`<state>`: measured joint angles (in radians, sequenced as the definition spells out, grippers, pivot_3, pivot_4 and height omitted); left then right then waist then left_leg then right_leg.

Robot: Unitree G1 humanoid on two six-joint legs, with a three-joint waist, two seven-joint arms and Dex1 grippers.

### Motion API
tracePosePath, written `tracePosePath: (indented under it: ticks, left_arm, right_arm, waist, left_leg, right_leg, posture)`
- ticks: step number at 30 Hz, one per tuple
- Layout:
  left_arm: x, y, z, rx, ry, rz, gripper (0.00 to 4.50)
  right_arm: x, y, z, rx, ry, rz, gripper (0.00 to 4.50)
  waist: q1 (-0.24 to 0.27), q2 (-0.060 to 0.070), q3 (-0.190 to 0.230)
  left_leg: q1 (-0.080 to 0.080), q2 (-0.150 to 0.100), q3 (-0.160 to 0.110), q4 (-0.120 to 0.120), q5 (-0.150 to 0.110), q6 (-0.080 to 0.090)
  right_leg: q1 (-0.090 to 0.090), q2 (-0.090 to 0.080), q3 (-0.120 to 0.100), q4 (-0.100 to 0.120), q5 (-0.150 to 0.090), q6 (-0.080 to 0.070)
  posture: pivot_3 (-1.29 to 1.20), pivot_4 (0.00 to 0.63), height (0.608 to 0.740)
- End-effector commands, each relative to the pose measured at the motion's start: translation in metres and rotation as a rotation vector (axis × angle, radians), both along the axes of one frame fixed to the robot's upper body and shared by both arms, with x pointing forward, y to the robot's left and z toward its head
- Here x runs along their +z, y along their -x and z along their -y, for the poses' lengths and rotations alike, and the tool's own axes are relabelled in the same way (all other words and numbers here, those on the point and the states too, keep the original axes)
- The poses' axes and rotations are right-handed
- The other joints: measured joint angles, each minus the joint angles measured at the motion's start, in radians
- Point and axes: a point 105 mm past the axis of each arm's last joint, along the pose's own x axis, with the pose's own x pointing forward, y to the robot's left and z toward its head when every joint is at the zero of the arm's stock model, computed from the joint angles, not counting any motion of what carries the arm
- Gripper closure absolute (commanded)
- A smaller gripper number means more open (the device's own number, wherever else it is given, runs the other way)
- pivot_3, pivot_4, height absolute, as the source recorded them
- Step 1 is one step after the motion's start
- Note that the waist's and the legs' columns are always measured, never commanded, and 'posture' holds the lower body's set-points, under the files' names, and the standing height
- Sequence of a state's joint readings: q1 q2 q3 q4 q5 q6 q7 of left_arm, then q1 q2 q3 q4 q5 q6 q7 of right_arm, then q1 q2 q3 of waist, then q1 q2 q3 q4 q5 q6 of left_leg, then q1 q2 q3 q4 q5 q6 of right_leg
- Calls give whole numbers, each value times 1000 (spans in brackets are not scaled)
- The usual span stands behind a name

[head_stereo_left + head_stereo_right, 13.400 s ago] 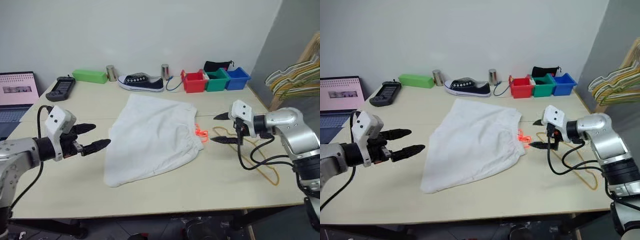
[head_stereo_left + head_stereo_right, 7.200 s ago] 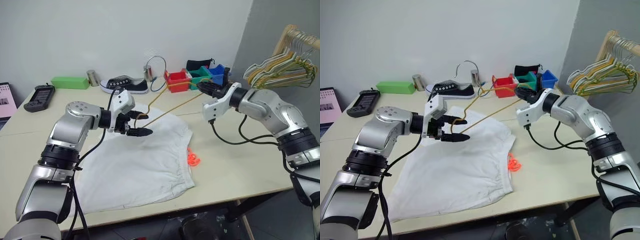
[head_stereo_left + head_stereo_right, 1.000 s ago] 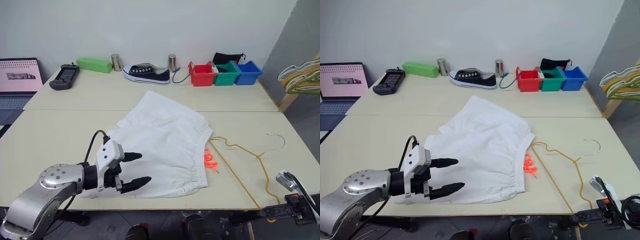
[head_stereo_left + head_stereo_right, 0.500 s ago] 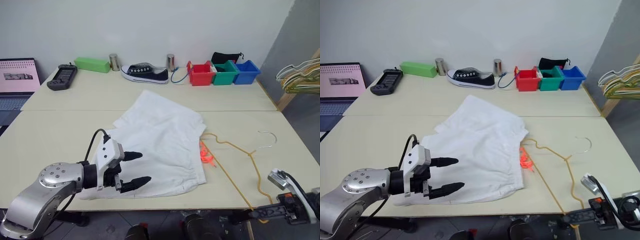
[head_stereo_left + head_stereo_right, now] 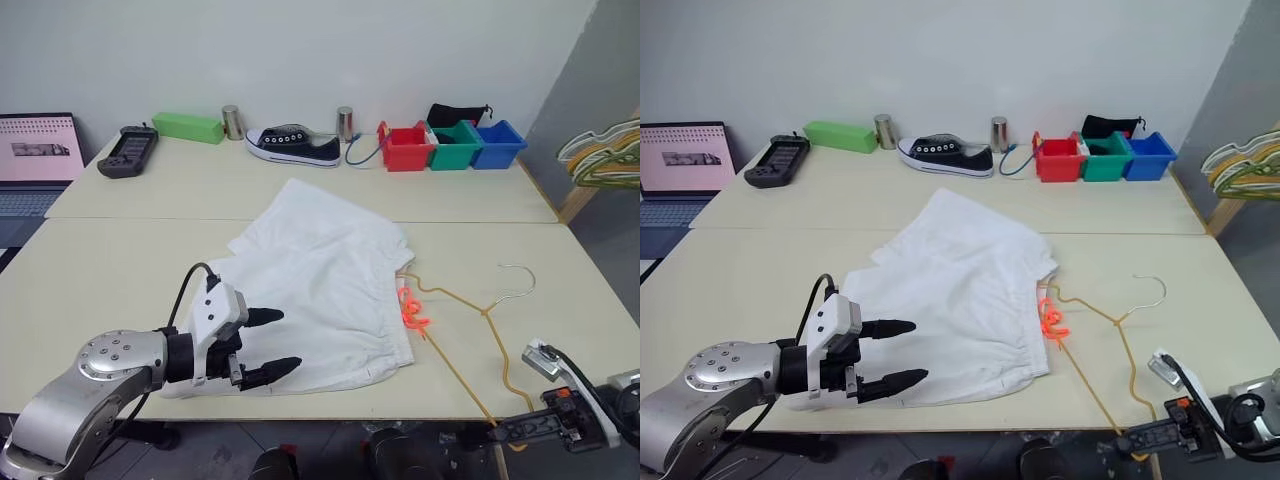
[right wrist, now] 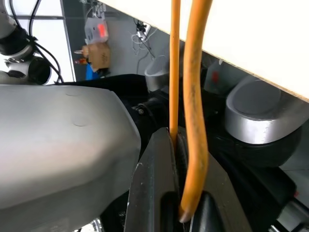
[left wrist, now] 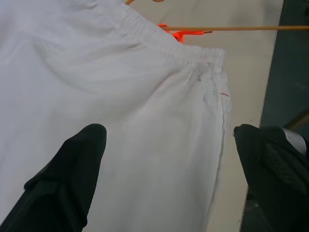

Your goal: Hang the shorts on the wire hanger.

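Shorts: the shorts (image 5: pixel 320 285) lay flat across the middle of the table (image 5: pixel 130 260), waistband toward the right, the orange drawstring (image 5: pixel 411 310) spilling out just beside the hanger's wire.
Wire hanger: the wire hanger (image 5: pixel 470 330) lay on the table right of the shorts, hook (image 5: pixel 520 280) toward the far right, its near corner hanging over the near edge.
Right gripper: the right gripper (image 5: pixel 510 432) sat below the near table edge, fingers pressed together on the hanger's near corner, as the right wrist view showed.
Left gripper: the left gripper (image 5: pixel 262 345) hovered over the near left part of the shorts, fingers spread wide, holding nothing.
Handling, shorts: probably light, limp and prone to bunching; the gathered waistband looked the firmest place to pinch, though it would stretch more than the thin leg fabric.
Handling, hanger: thin and springy, likely to twist when held by one corner; it would need steadying while the fabric was fed over the bar.
Surroundings: a laptop (image 5: pixel 35 165) at far left; a green box (image 5: pixel 188 126), a black shoe (image 5: pixel 293 144) and red, green and blue bins (image 5: pixel 450 146) along the far edge; a bunch of hangers (image 5: pixel 605 160) at far right.
Obstructions: nothing stood between the grippers and the shorts; the drawstring might snag the wire.
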<state>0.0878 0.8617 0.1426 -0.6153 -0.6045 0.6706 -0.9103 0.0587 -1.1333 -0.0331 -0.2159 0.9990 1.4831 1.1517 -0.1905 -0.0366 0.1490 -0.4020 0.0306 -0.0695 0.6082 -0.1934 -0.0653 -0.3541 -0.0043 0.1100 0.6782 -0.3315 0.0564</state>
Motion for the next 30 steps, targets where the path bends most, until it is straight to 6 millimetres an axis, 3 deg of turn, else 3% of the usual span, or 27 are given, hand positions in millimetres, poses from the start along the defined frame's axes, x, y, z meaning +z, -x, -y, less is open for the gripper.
tracePosePath:
  ticks: [1, 4, 8, 17, 24, 30]
  left_arm:
    - [7, 0, 0, -5, -20, 45, 15]
    - [7, -1, -1, -3, -24, 48, 15]
    - [8, -3, 0, -9, -28, 56, 15]
    - [11, -5, -2, -12, -35, 65, 15]
    - [8, -4, -1, -12, -35, 63, 15]
    - [6, -6, 1, -10, -26, 72, 15]
  right_arm:
    - [-7, -9, 0, -4, 8, 18, 4500]
    - [-9, -16, -5, 13, -17, 29, 4500]
    - [-10, -40, -23, 9, -70, 54, 4500]
    - [-15, -75, -30, -77, -107, 20, 4500]
    - [16, -106, -35, -161, -197, -9, 4500]
    - [30, -127, -30, -182, -147, 86, 4500]
  waist:
    - [-1, 0, 0]
    - [-1, 0, 0]
    - [-6, -1, 0]
    - [-3, -2, -1]
    - [-11, -2, -2]
    - [-8, -2, -3]
  left_leg:
    - [0, 0, 1, 0, 0, 0]
    - [0, 0, 3, 0, 0, 0]
    - [1, 1, 6, 0, 0, 0]
    - [-1, 0, 12, 0, 0, 0]
    - [1, 1, 15, 1, 0, 0]
    - [-1, 0, 15, 1, 0, 0]
  right_leg:
    - [0, 0, 1, 0, 0, 0]
    - [0, 0, 3, 0, 1, 1]
    - [1, 1, 6, 0, 2, 3]
    - [0, 1, 11, 0, 6, 10]
    - [0, 1, 15, 1, 7, 12]
    - [-1, 1, 15, 1, 8, 14]
  posture:
    - [-159, 87, 740]
    - [-158, 83, 740]
    - [-154, 80, 740]
    - [-139, 72, 740]
    - [-144, 64, 740]
    - [-155, 54, 740]
